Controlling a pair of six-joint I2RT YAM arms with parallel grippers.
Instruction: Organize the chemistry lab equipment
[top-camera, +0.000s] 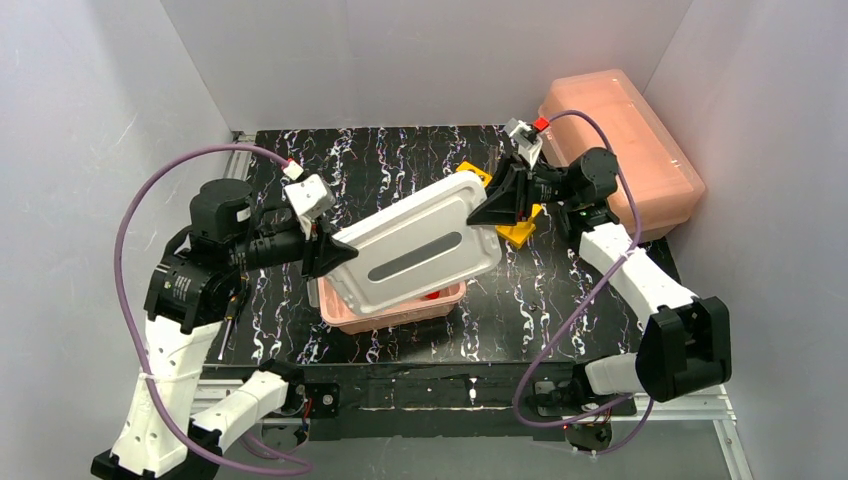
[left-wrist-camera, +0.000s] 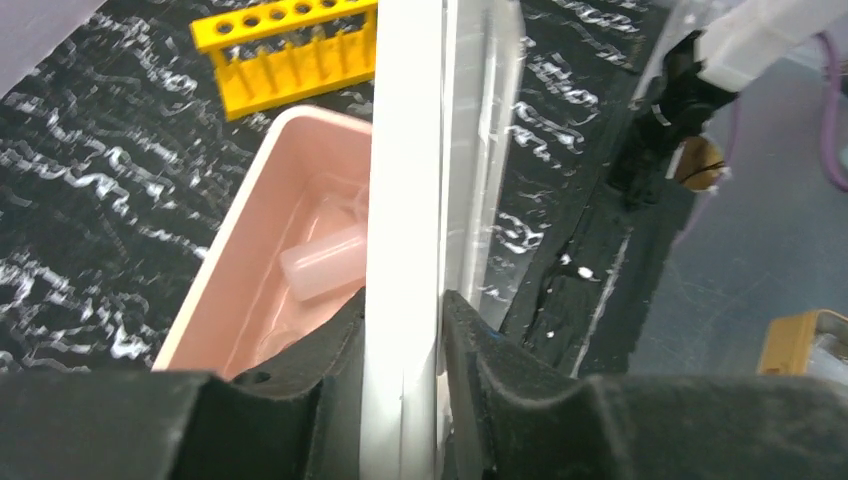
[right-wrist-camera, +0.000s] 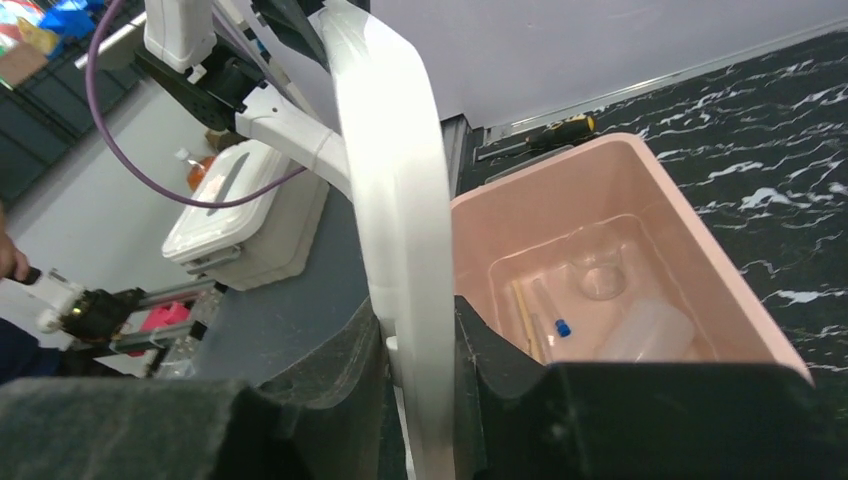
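A white rectangular lid (top-camera: 415, 245) hangs tilted over an open pink tub (top-camera: 390, 318). My left gripper (top-camera: 335, 255) is shut on the lid's left edge, its jaws pressed to both faces (left-wrist-camera: 403, 330). My right gripper (top-camera: 490, 210) is shut on the lid's right end (right-wrist-camera: 420, 340). In the tub (right-wrist-camera: 600, 165) lie a translucent white bottle (right-wrist-camera: 650, 330), small clear glassware (right-wrist-camera: 600, 280), thin rods (right-wrist-camera: 525, 315) and a blue-capped tube (right-wrist-camera: 562, 326). The bottle (left-wrist-camera: 325, 265) also shows beside the lid in the left wrist view. The yellow tube rack (top-camera: 518, 235) stands behind the lid, partly hidden by my right gripper.
A larger pink tub with its lid on (top-camera: 620, 150) sits at the back right corner. A screwdriver (top-camera: 228, 330) lies near the table's left edge. The yellow rack (left-wrist-camera: 285, 45) stands just beyond the open tub's far end.
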